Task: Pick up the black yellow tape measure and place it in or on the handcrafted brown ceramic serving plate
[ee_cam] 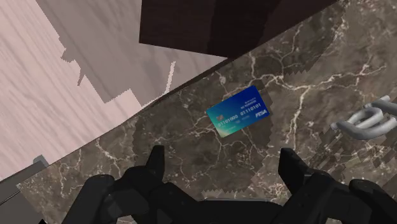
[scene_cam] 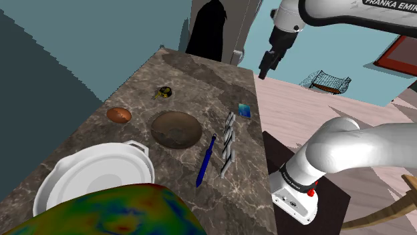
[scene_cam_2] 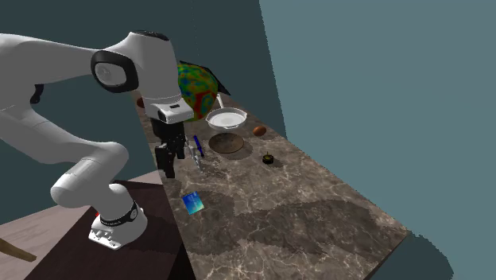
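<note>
Two fingers of my claw (ee_cam: pixel 221 153) stand wide apart, empty, over a blue card (ee_cam: pixel 238 112). Tiny and hard to read, the tape measure (scene_cam: pixel 162 92) sits upper-centre of the shoulder view, above the brown plate (scene_cam: pixel 176 129).

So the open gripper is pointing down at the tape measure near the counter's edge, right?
Not quite. The open gripper points down at the blue card near the counter's edge, as the wrist view shows. The tape measure lies apart, by the brown plate.
</note>
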`<state>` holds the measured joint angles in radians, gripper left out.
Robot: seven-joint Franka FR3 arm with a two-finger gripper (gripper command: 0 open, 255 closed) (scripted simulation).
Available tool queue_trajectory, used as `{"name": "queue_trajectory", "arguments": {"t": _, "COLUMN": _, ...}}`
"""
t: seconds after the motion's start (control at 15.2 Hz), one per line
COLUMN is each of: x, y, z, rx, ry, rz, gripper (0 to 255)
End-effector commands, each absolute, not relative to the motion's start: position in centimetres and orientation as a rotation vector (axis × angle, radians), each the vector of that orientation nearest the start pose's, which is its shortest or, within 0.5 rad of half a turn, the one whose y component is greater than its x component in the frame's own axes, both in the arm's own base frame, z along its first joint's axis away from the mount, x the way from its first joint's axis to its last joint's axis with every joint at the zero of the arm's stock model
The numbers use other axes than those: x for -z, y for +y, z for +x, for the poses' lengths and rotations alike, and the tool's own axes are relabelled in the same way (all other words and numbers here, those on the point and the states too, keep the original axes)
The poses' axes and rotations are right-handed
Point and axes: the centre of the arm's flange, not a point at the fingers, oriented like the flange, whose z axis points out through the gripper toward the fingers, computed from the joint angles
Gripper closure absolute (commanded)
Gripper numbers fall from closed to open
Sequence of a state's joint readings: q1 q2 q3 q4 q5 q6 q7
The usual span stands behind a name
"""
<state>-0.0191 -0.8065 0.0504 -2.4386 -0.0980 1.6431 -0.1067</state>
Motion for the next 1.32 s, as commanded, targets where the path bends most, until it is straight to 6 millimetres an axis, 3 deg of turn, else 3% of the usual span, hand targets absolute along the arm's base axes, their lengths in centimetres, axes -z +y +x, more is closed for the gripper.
{"name": "queue_trajectory", "arguments": {"t": 0.0, "x": -56.5, "y": 0.3, "z": 30.7, "rx": 0.007, "ry": -0.212, "rz": -3.269, "gripper": 0}}
{"name": "queue_trajectory", "arguments": {"t": 1.25, "x": -48.6, "y": 17.6, "z": 47.6, "rx": -0.029, "ry": -0.348, "rz": -3.269, "gripper": 0}}
